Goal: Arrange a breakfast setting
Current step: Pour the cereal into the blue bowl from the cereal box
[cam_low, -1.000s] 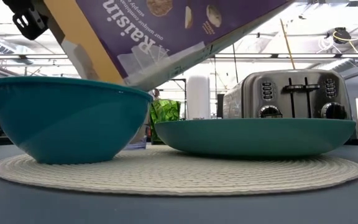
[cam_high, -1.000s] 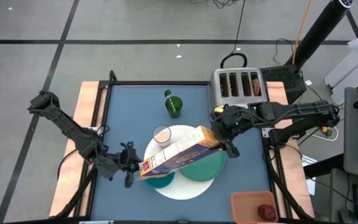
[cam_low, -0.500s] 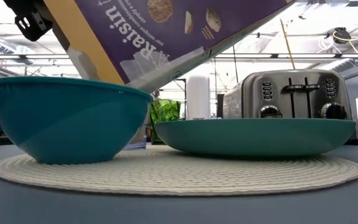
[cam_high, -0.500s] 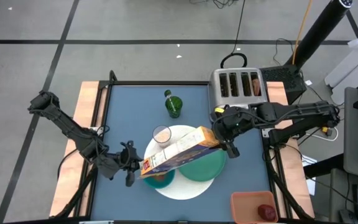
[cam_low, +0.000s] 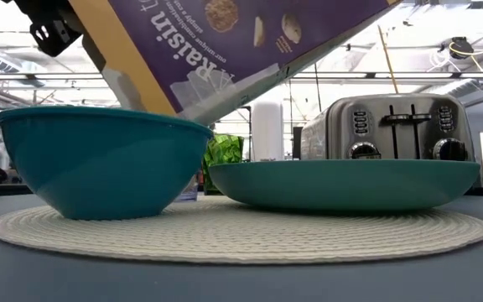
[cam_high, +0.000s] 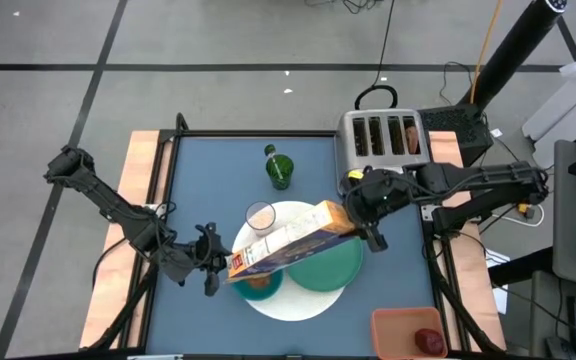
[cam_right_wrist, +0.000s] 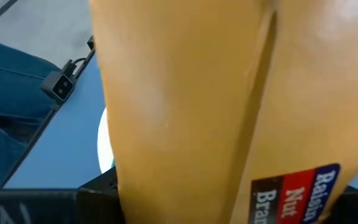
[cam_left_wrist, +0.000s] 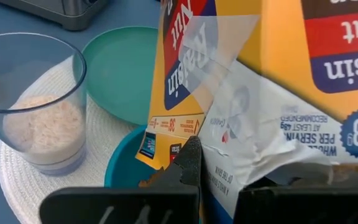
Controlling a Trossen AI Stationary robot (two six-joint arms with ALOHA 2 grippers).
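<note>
From the high view, the right gripper point(cam_high: 360, 222) is clamping the far end of the purple cereal box point(cam_high: 290, 240), which is tilting down toward the teal bowl point(cam_high: 261, 284) on the big white round mat point(cam_high: 298, 299). The green plate point(cam_high: 332, 268) is lying on the mat's right part, and the small clear glass point(cam_high: 260, 216) is standing at the mat's far left edge. The green cup point(cam_high: 279, 170) is sitting farther back on the table, left of the silver toaster point(cam_high: 382, 138). The dark-red fruit point(cam_high: 428, 341) is resting in the orange-pink tray point(cam_high: 396, 326) at the near right. The left gripper point(cam_high: 209, 272), fingers together, is sitting just left of the bowl.

From the low view, the box's open mouth is hanging over the bowl's point(cam_low: 99, 159) rim, with the plate point(cam_low: 342, 183) beside it on the mat point(cam_low: 241, 233) and the toaster point(cam_low: 392, 127) behind.

From the left wrist view, the box's torn inner bag point(cam_left_wrist: 253, 130) is pointing down at the bowl, and the glass point(cam_left_wrist: 33, 102) is holding a pale filling.

From the right wrist view, the box's yellow side point(cam_right_wrist: 204, 99) is filling the picture.
</note>
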